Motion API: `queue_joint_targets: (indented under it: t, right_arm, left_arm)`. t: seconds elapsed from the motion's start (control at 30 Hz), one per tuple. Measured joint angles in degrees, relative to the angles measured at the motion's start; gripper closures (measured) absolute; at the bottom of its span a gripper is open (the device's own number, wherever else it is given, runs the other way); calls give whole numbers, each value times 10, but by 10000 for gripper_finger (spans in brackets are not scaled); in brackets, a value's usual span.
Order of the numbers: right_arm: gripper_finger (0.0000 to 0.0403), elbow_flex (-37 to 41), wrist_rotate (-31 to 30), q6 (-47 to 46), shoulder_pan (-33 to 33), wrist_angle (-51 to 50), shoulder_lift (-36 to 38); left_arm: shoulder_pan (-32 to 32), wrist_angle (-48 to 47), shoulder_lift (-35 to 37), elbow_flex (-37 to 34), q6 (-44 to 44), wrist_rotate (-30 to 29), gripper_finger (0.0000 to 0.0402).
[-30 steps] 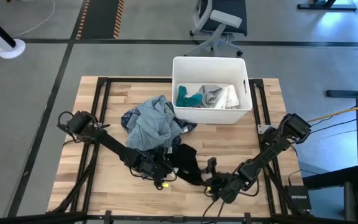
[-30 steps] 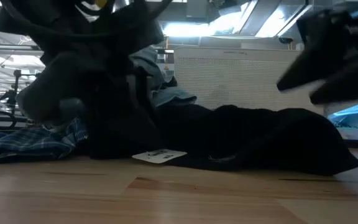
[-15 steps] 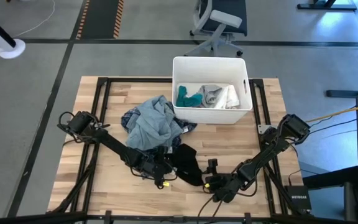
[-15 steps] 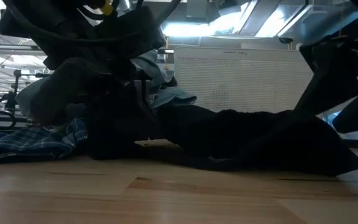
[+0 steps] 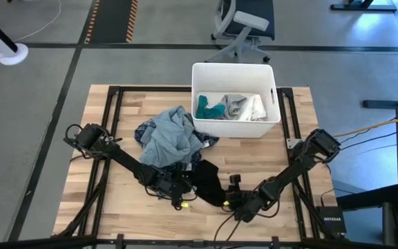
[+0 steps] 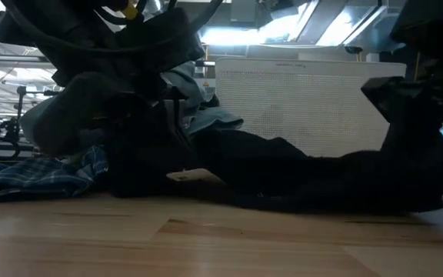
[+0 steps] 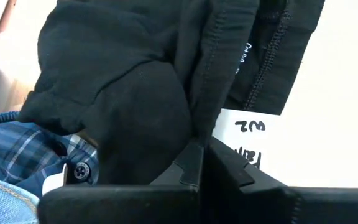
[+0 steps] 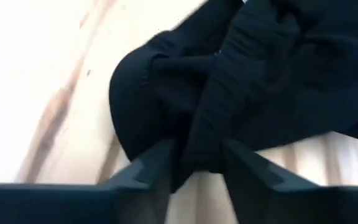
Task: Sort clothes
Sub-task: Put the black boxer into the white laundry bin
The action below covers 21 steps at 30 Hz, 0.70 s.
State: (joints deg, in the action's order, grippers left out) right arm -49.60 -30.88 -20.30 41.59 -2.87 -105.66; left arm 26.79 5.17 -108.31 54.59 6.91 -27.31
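Black garment point(image 5: 209, 181) crumpled mid-table beside blue-grey and plaid heap point(image 5: 170, 135)

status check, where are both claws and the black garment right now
Left claw shut on black garment. Right claw astride its other end, fabric between the fingers, grip not confirmed. Blue-grey pile beside it; white bin behind.

The small white paper tag point(image 7: 248, 142) has print too tiny and cut off to read (part of it sits under the black fabric garment point(image 7: 142, 74)). In the low view that black garment point(image 6: 314, 181) hides the foot of the white ribbed plastic bin point(image 6: 298, 100). The dark blue plaid shirt point(image 6: 37, 175) runs off the picture's edge.
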Motion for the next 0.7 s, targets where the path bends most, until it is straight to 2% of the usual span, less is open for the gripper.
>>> queue_joint_targets:
  t: [0.13,0.17,0.23,0.4,0.57,0.7]
  right_arm:
    - [365,0,-18,2,0,-55,17]
    - [380,-3,-22,2,0,-75,22]
    - [383,-19,-27,-3,0,-119,30]
    - [356,-99,-45,-7,0,-275,42]
    - [384,-218,-79,13,1,-436,43]
    - [387,-318,-106,29,10,-551,43]
  left_arm:
    - [6,1,0,0,-10,0,398]
    - [9,1,0,0,-12,0,398]
    - [16,-7,5,4,-11,0,395]
    - [40,-23,43,27,-34,1,390]
    - [56,-28,106,49,-103,3,390]
    - [57,-53,177,80,-109,1,389]
